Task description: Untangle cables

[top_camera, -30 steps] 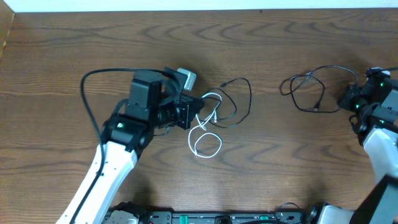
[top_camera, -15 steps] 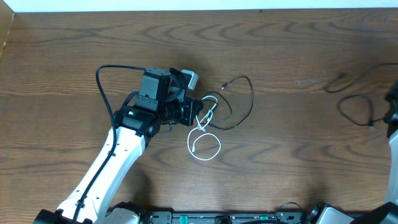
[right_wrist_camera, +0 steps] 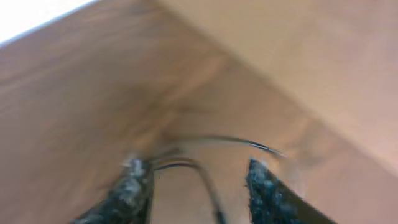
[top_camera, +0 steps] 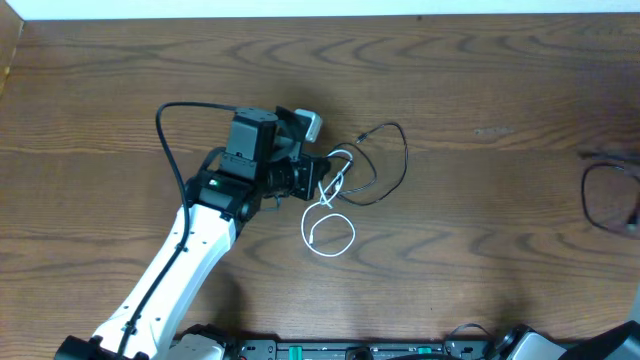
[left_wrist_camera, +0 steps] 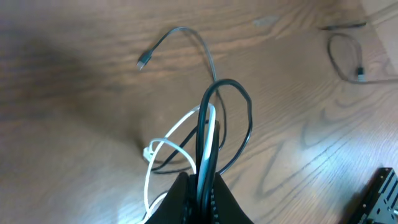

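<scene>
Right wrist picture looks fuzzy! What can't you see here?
- Right wrist: blur hides whether the right gripper touches the far black cable.
- Overhead: the right edge cuts that cable off; right gripper out of frame.
- Left wrist: the left gripper hides where white cable and near black cable cross.

A black cable runs off the overhead's right edge.
</scene>
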Motion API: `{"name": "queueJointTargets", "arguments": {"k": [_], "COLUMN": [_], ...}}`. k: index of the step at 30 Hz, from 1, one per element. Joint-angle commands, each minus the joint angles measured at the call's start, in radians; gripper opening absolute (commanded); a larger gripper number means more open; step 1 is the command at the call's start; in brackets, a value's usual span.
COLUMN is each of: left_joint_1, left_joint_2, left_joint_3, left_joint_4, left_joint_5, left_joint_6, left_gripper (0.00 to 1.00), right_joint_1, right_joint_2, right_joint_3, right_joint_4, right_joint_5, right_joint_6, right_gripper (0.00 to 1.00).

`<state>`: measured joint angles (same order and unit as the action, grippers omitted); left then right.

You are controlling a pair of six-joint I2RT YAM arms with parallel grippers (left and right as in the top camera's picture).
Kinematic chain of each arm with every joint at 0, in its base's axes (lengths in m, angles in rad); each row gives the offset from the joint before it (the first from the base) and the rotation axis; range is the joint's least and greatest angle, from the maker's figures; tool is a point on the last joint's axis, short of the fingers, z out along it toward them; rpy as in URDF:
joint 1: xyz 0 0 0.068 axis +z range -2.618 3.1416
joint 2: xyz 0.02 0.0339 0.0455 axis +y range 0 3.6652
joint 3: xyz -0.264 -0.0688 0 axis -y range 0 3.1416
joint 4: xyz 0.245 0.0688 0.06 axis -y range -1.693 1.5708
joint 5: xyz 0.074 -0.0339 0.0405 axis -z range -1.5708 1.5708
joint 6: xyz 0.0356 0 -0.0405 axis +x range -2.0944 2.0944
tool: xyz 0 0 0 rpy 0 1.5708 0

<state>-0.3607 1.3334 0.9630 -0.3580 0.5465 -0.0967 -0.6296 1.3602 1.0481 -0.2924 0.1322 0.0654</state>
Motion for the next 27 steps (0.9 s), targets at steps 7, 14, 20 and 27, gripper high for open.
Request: {"name": "queueJointTargets", "arguments": {"k": [7,14,20,27], "left_joint_1": [-0.151,-0.149,-0.149,-0.15], "left_joint_2": [0.002,0.0,0.0,0.0], "left_joint_3": [0.004,0.004,0.004,0.004], "left_joint_4": [0.199,0.229,0.212,0.153], "left_joint_5": [0.028,0.038,0.048,0.048], "left_joint_6": [0.017,0.015,0.009,0.009], "left_gripper": [0.08,0.08,0.08,0.08], "right_joint_1": [0.097,0.318,0.534,0.727], "right_joint_2": [0.017,0.027,0.028,0.028], "right_joint_3": [0.018,0.005,-0.024,-0.024], "right_joint_4": [-0.088,-0.345,-0.369,-0.309], "right_joint_5": [-0.842,-0.873,-0.875,-0.868], "right_joint_6": [0.015,-0.235,-0.405,-0.419], "right_gripper": [0.38,0.4,0.46,0.52]}}
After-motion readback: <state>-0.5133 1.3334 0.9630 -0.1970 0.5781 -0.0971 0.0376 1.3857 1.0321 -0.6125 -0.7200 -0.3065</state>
